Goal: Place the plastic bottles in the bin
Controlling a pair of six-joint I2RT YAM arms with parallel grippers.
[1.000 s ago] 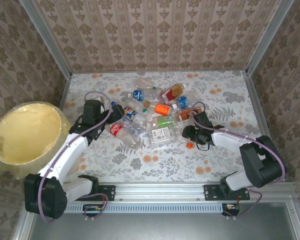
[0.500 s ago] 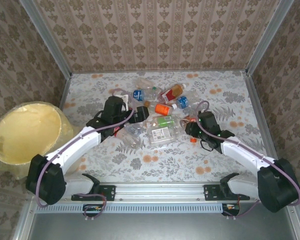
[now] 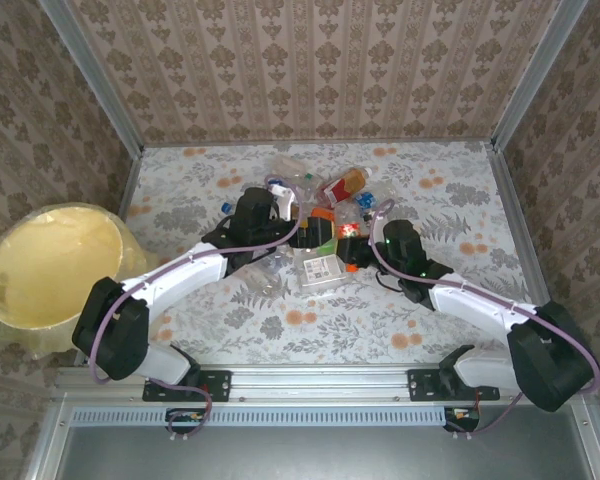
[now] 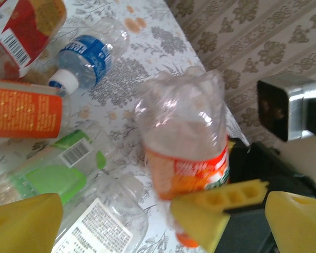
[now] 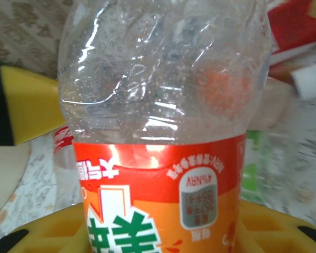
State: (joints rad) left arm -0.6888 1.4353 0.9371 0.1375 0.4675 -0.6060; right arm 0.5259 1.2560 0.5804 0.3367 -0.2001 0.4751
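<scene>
I see the bin (image 3: 50, 275) empty, with the plastic bottles (image 3: 325, 195) all outside it. My right gripper (image 3: 356, 246) clamps an orange-labelled bottle (image 5: 163, 174) — left gripper (image 3: 308, 234) spread wide.

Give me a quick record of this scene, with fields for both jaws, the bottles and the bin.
left jaws: open, above the loose bottles
right jaws: shut on the orange-label bottle
loose bottles: heaped on the table
bin: beside the table's left edge, no bottles seen inside
task: not yet done
</scene>
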